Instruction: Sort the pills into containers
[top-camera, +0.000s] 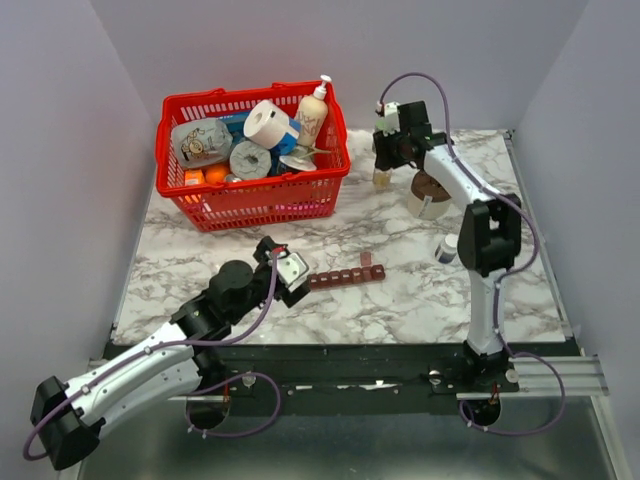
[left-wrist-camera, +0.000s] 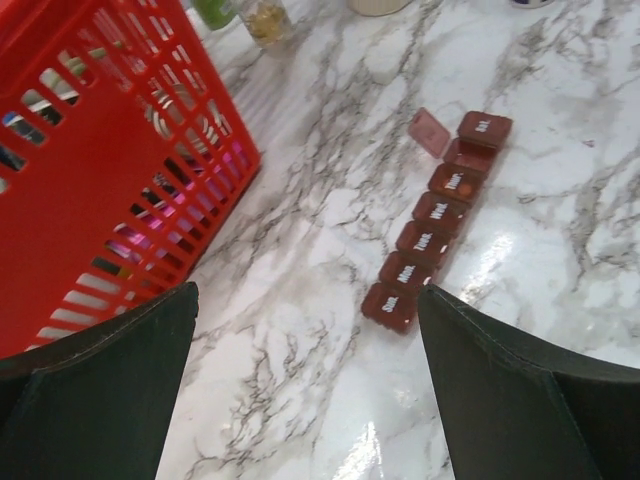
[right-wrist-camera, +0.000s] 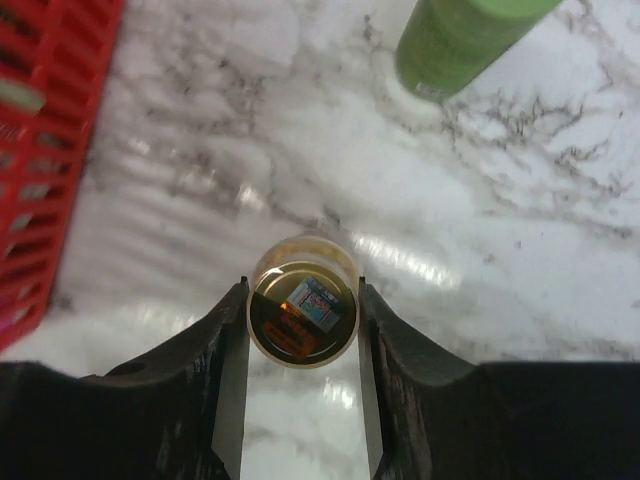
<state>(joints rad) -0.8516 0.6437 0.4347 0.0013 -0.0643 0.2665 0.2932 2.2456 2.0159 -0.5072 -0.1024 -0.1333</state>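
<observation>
1. Amber glints deep in the open mouth of the small clear yellowish bottle (right-wrist-camera: 302, 325) are probably the pills. You cannot pick out single ones, so treat the bottle as loaded and uncapped.
2. Your right gripper (right-wrist-camera: 303, 292) has one finger on each side of that bottle, with the pads meeting its wall. How firm the squeeze is cannot be told. The bottle is held up off the marble table (right-wrist-camera: 500, 250), centred between the fingers.
3. Make sure the grip is secure as you raise the bottle, but do not crush the thin wall. Keep lifting straight up and keep the mouth level, because any tilt may spill pills on the way.
4. The green cylinder (right-wrist-camera: 460, 40) stands near, beyond the bottle, so keep the lift clear of it.
5. The maroon weekly pill organiser (left-wrist-camera: 440, 215) lies well apart from the bottle, just ahead of your left gripper (left-wrist-camera: 308, 300). That gripper's fingers are spread wide and hold nothing.
6. One organiser lid (left-wrist-camera: 431, 131) is flipped open, on the compartment next to the far end one. Aim the pour there, tipping slowly.
7. The red basket (left-wrist-camera: 100, 200) flanks the route, so carry the bottle wide of it.
</observation>
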